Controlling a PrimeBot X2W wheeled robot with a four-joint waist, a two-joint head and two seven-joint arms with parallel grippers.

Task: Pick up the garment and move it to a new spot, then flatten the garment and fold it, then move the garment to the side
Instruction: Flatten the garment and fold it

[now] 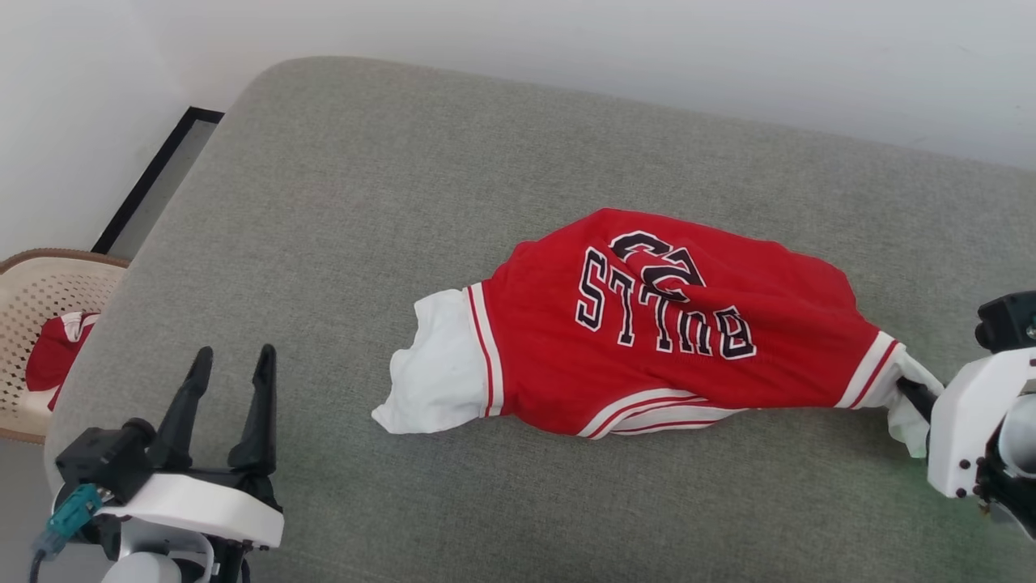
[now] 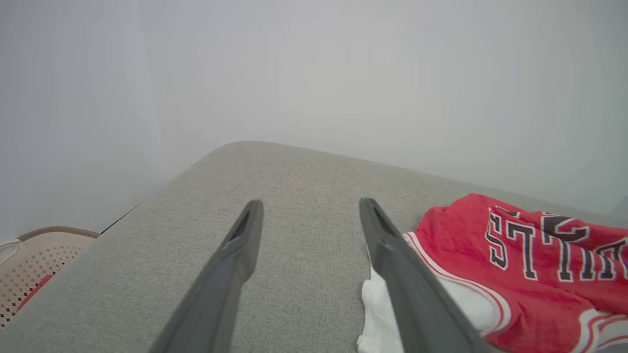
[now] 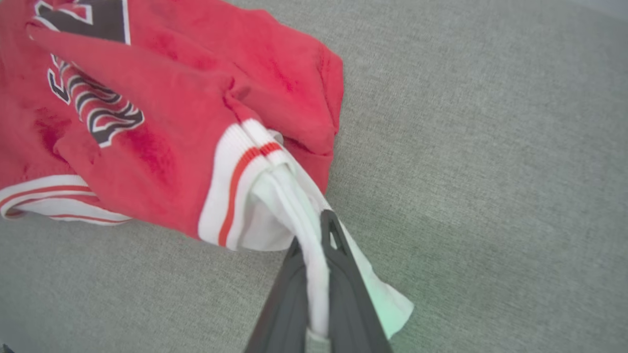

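The garment (image 1: 647, 324) lies rumpled on the grey cushion, red with white sleeves and the black "BULLS" print upside down to me. Its right white sleeve (image 3: 294, 211) is pinched between the fingers of my right gripper (image 3: 314, 235), which is shut on it and shows at the head view's right edge as my right gripper (image 1: 910, 397). My left gripper (image 1: 231, 364) stands open over bare cushion at the lower left, well apart from the shirt's left sleeve (image 1: 433, 368). In the left wrist view the garment (image 2: 515, 264) lies just right of the open fingers (image 2: 392, 245).
The grey padded surface (image 1: 340, 202) ends at a pale wall behind. A beige perforated basket (image 1: 40, 316) with red and white cloth in it stands beyond the cushion's left edge, seen too as the basket (image 2: 39, 255) in the left wrist view.
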